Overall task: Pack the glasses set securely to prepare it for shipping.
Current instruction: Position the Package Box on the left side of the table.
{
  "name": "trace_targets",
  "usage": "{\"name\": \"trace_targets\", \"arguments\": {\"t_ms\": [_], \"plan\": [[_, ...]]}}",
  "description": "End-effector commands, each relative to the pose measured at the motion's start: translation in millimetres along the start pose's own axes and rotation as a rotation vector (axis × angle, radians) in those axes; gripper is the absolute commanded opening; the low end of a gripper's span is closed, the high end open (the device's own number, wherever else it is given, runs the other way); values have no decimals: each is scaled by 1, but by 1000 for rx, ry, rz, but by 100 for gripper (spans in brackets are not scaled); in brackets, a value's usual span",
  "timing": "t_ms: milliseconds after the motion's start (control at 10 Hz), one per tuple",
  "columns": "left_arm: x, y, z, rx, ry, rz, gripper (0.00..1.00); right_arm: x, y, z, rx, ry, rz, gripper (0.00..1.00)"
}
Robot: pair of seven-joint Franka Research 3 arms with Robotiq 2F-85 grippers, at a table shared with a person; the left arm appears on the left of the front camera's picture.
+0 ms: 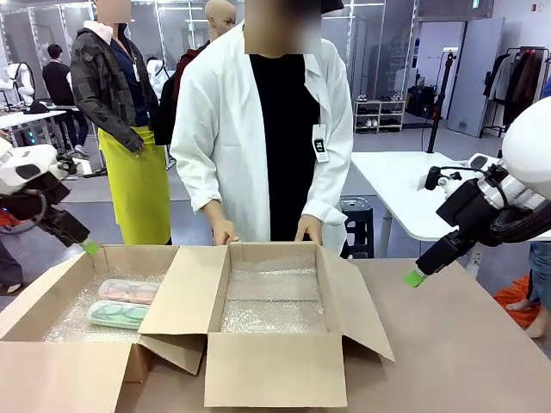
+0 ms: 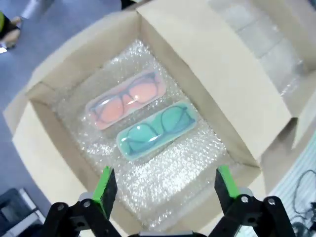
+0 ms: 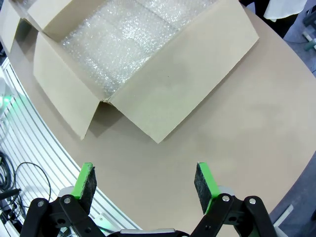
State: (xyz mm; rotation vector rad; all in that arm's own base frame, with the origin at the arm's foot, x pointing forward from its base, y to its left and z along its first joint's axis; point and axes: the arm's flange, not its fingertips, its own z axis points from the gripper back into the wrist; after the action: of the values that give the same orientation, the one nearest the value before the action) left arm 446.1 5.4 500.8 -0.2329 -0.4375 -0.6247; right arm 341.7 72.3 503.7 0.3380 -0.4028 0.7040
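Two open cardboard boxes on the table (image 1: 465,344), side by side, flaps out, both lined with bubble wrap.

Left box (image 1: 52,301): holds the pink case (image 1: 128,291) and the mint case (image 1: 119,315), lying flat on the bubble wrap (image 1: 73,323), parallel, long sides just beside each other, touching or nearly so. Pink nearer the box's far wall, mint nearer the front wall. Glasses frames visible through both translucent shells in the left wrist view: pink case (image 2: 126,98), mint case (image 2: 158,130). Neither case in contact with a gripper.

Right box (image 1: 275,370): bubble wrap liner (image 1: 275,301) only. Person's hands (image 1: 225,232) resting at its far rim.

Left gripper (image 1: 86,246): hanging above the far-left corner of the left box, apart from it. Left wrist view looks straight down into that box, green fingers (image 2: 105,185) spread wide, nothing between them.

Right gripper (image 1: 417,277): in the air past the right box's right flap, over bare table, near the table's right edge. Right wrist view: fingers (image 3: 204,180) wide apart, nothing held, bare tabletop and the box flap (image 3: 187,74) beyond.
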Motion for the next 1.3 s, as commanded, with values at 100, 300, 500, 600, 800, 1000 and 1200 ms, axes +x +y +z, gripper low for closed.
{"name": "trace_targets", "arguments": {"t_ms": [100,300,500,600,800,1000,1200], "plan": [[-21,-7,-3,25,25,-65,100,0,1,1,-4,12,-4,100],[-1,-7,-6,18,7,-30,100,0,1,1,-4,12,-4,100],[-1,-7,-6,18,7,-30,100,0,1,1,-4,12,-4,100],[-1,-7,-6,18,7,-30,100,0,1,1,-4,12,-4,100],[-1,-7,-6,18,7,-30,100,0,1,1,-4,12,-4,100],[-1,-7,-6,18,7,-30,100,0,1,1,-4,12,-4,100],[-1,-7,-6,18,7,-30,100,0,1,1,-4,12,-4,100]]}}
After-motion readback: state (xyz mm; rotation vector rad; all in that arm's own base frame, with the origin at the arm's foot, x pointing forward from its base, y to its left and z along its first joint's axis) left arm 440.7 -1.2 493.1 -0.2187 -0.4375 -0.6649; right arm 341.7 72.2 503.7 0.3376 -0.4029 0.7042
